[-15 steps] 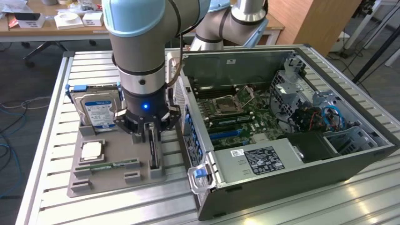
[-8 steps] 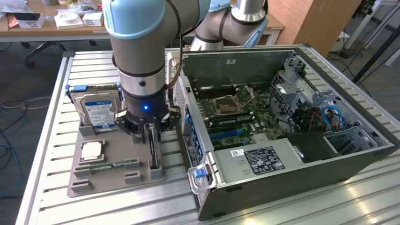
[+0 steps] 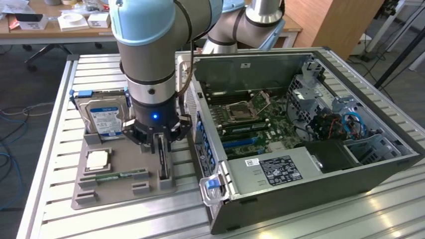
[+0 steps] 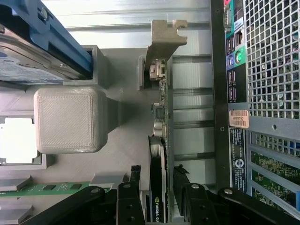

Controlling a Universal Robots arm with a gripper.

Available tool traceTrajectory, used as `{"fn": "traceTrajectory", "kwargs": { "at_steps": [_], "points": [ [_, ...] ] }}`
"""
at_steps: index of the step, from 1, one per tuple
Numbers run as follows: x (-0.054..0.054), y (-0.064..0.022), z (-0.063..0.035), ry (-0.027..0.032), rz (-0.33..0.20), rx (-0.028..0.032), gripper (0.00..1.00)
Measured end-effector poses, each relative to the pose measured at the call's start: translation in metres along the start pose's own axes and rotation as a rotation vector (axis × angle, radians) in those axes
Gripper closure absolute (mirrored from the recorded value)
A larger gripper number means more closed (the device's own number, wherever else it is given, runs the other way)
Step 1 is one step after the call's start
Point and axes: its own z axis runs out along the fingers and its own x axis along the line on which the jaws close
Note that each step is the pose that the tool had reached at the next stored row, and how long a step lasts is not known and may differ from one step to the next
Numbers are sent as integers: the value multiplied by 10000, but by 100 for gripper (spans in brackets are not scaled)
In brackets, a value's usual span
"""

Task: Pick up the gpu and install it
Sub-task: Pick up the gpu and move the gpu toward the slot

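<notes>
gpu [image 3: 162,160]: thin, flat black card standing on its long edge in a slot along the edge of the holder tray [image 3: 119,190] nearest the computer case [image 3: 319,184]. its pale metal end bracket [image 4: 161,40], hooked at the tip, faces away from the arm.

gripper [image 3: 159,135]: lowered over the card, released; black fingers [image 4: 132,190] spread on either side of it, not clamped.

tray: grey, matte, ribbed printed plastic with blocky posts. it also carries a silver hard drive [image 3: 105,117] with a blue-white label at its far edge, a square processor chip [image 3: 97,159], and a narrow green ram stick [image 3: 116,176].

case: open, dark sheet metal with a perforated rear panel, just beside the tray on the slatted aluminium table [image 3: 86,74].
</notes>
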Motion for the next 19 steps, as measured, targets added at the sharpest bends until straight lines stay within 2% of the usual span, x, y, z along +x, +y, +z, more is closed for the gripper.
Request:
{"fn": "traceTrajectory", "kwargs": {
  "at_steps": [19],
  "points": [
    [-22, 9, 38, 0, 1, 0, 59]
  ]
}}
